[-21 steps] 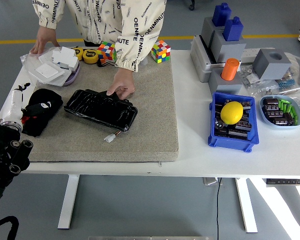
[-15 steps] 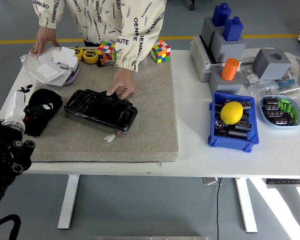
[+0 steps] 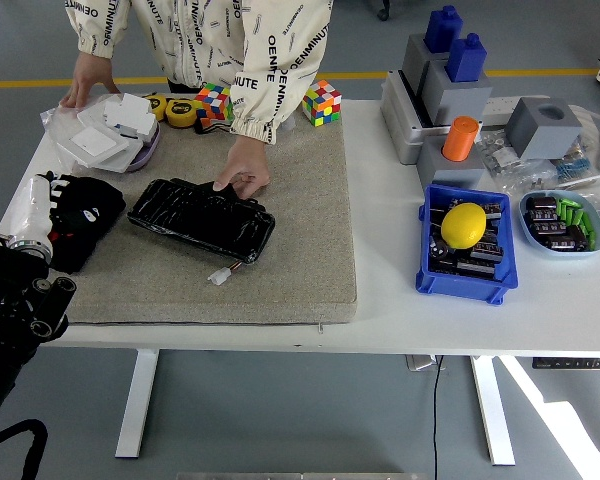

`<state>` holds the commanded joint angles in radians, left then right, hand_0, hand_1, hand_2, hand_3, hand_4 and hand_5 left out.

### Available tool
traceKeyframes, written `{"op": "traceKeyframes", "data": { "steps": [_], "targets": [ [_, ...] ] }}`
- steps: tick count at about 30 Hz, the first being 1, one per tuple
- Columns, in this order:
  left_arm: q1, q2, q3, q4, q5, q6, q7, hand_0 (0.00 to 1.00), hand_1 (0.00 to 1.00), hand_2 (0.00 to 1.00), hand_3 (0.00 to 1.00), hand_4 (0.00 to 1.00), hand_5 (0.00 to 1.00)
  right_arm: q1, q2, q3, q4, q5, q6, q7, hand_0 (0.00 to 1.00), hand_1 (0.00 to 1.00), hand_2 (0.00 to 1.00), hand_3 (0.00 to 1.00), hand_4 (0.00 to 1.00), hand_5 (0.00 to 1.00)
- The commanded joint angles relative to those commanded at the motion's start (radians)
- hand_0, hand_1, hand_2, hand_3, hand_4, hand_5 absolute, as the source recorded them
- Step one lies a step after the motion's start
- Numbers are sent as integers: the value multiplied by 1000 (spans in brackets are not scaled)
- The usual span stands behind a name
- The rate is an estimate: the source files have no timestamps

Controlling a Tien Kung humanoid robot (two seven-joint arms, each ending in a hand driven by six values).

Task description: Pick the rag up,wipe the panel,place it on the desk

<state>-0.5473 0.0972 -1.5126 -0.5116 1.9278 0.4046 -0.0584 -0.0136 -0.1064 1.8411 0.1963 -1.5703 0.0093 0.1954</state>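
Left hand is curled down on the black rag at the mat's left edge, looks like it's gripping it. Just right sits the glossy black panel, a person's hand pressing on its far edge. Further back: two Rubik's cubes; off the mat to the right, one blue bin.

The white table carries a grey mat over its left half. On bare tabletop to the right sit grey blocks, a blue bin and a tray, apparently of small parts.
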Motion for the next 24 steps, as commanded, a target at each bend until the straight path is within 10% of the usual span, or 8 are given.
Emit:
{"op": "traceKeyframes", "data": {
  "steps": [15,24],
  "targets": [
    [67,37,6,-166,-52,19,-18,279,413,445,567,679,2,-3,-3,-6,0,-3,-1,1,543,561,494,521,881,359],
    [66,50,188,-297,-122,19,-18,274,391,419,562,691,2,-5,-1,-9,1,-1,0,1,540,562,494,521,882,361]
  ]
}}
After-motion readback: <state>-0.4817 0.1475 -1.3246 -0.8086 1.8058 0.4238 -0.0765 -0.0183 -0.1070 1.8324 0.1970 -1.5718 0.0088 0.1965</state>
